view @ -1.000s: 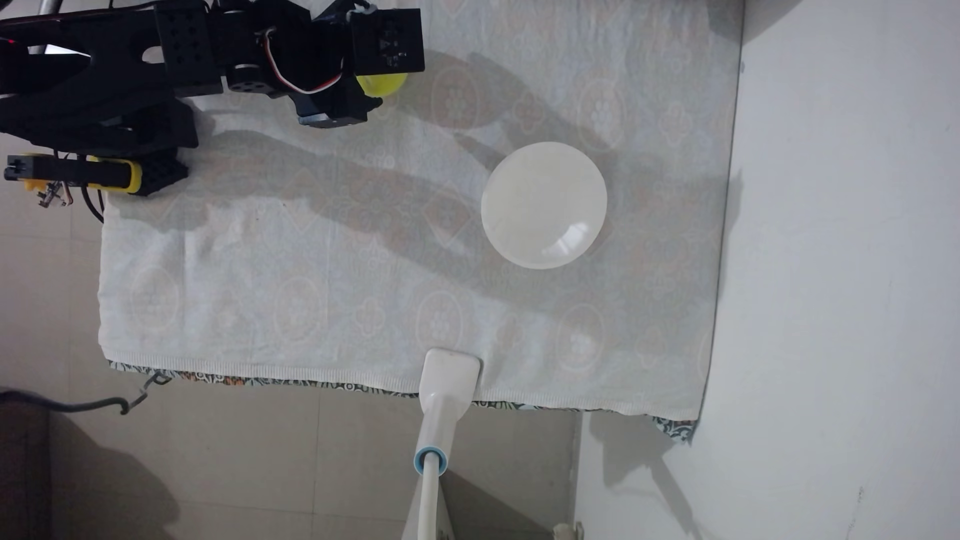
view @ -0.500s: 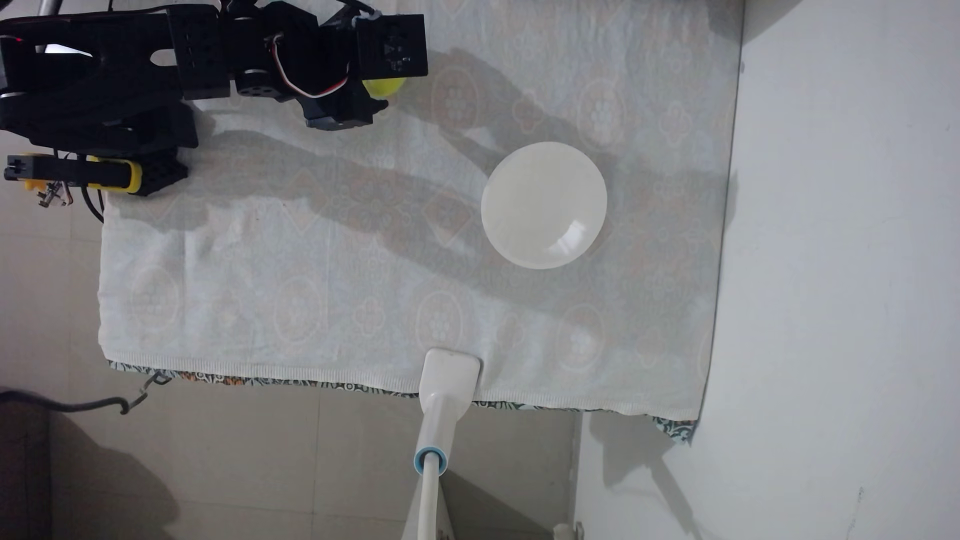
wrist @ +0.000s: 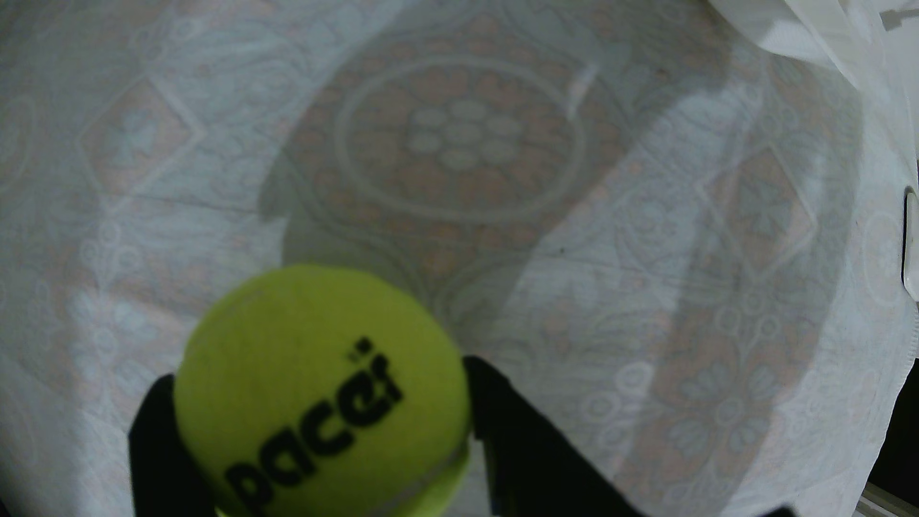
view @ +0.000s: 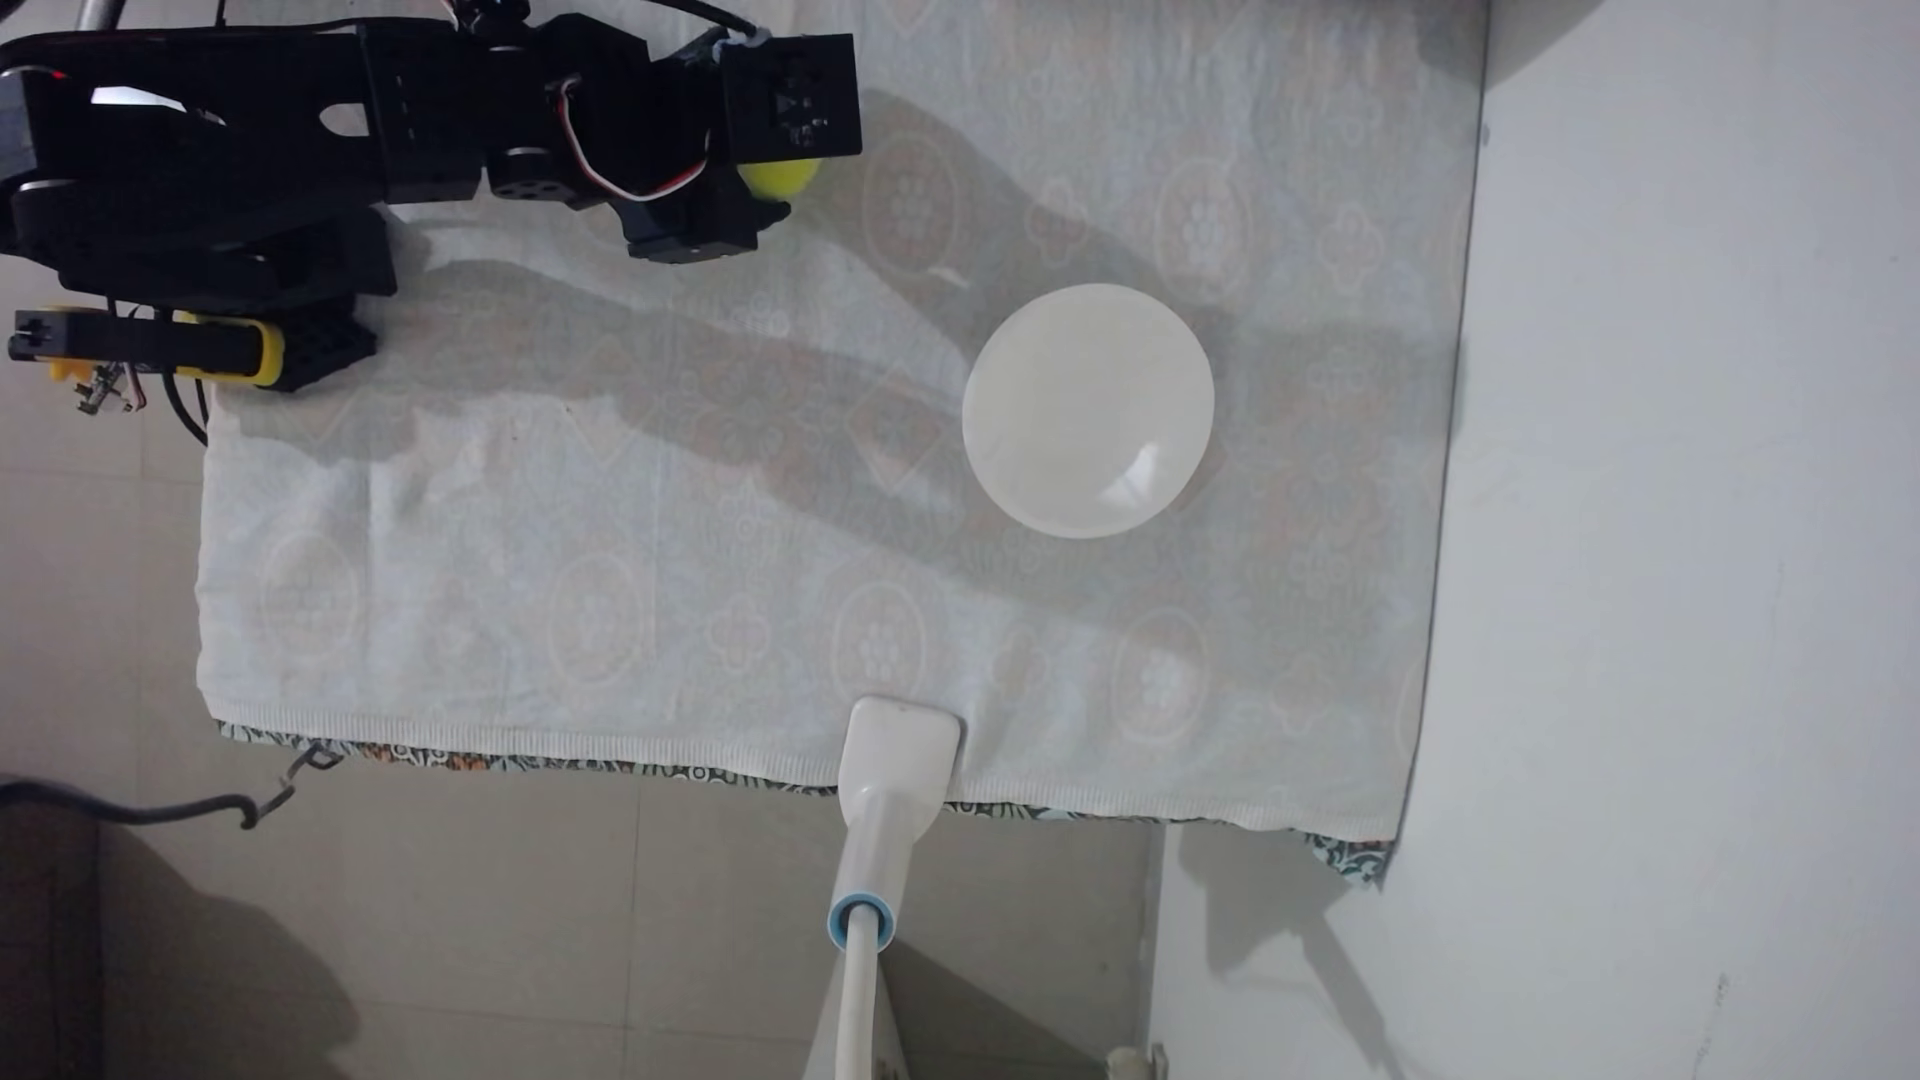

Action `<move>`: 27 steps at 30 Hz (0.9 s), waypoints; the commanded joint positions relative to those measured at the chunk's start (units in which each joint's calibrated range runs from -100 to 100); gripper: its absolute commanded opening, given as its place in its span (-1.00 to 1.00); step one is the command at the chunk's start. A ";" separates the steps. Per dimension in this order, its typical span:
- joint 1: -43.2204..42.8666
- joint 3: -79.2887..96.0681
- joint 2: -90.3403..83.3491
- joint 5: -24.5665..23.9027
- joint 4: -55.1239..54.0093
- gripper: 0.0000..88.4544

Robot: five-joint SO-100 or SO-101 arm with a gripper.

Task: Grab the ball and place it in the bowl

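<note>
Ball (wrist: 323, 392) is sitting clenched between the gripper (wrist: 318, 397) jaws at the fixed view's upper left (view: 784, 177); the bowl (view: 1088, 410) is lying toward the lower right, well apart.

Fixed view looks straight down from well above, taking in most of the patterned cloth (view: 665, 561), its edges, floor and wall. Wrist view rides behind the gripper (wrist: 318, 397), close up, facing down past the ball (wrist: 323, 392) onto the cloth (wrist: 149, 149). Both share the ball (view: 781, 179) and the cloth near its upper edge.
</note>
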 commanded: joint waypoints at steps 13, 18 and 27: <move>-1.32 2.42 -3.78 2.83 -1.89 -0.53; -0.99 3.06 -5.79 3.71 -1.31 -0.59; 1.21 -1.85 -14.32 4.40 6.74 -0.58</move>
